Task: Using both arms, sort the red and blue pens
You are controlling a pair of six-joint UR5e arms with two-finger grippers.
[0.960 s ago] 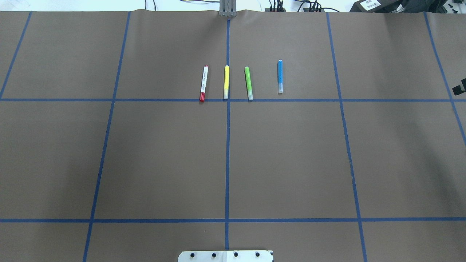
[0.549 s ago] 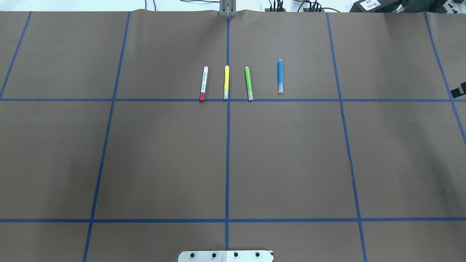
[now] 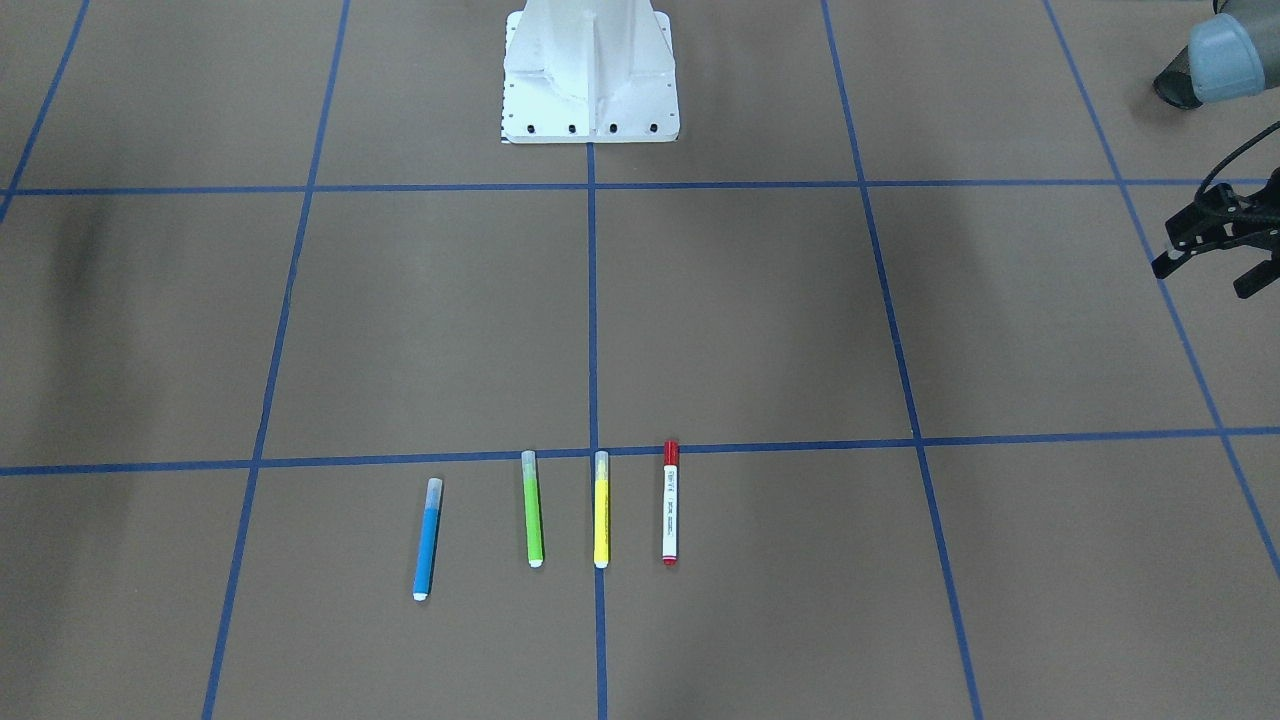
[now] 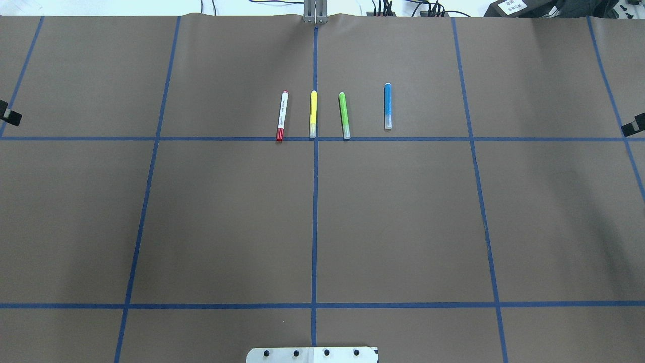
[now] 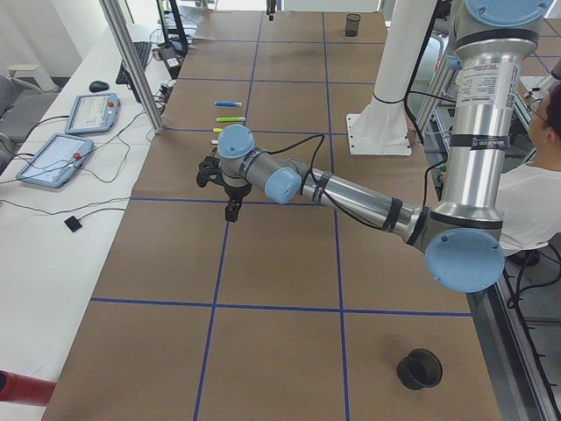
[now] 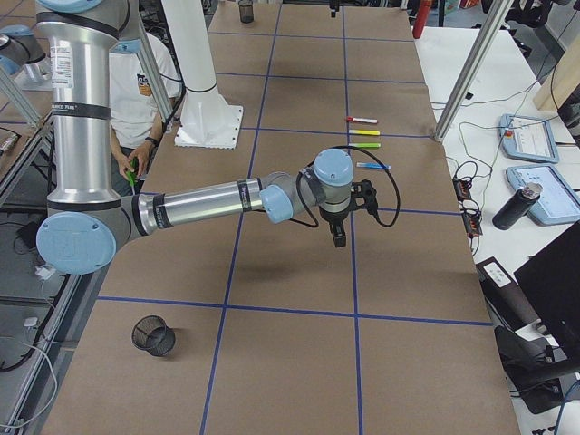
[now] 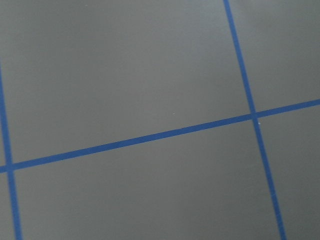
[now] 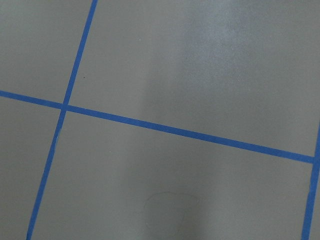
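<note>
The red-capped white marker [image 4: 282,116] [image 3: 670,503] lies at the left end of a row of pens at the table's far middle. The blue pen [image 4: 387,106] [image 3: 427,540] lies at the row's right end, a little apart. My left gripper [image 3: 1205,278] hovers open and empty far to the left of the pens; only its tip [image 4: 10,116] shows at the overhead view's left edge. My right gripper [image 6: 344,222] hangs over the table far to the right of the blue pen, with just a tip [image 4: 634,126] in the overhead view. It is open.
A yellow pen [image 4: 313,114] and a lime-green pen [image 4: 344,115] lie between the red and blue ones. The white pedestal base [image 3: 590,70] stands at the robot's side. A black mesh cup [image 6: 152,335] sits near each table end. A seated person [image 6: 136,91] is behind the robot.
My left gripper's tip has come into the overhead view at its left edge. The right gripper's tip has crept slightly inward and down. The pens have not moved.
</note>
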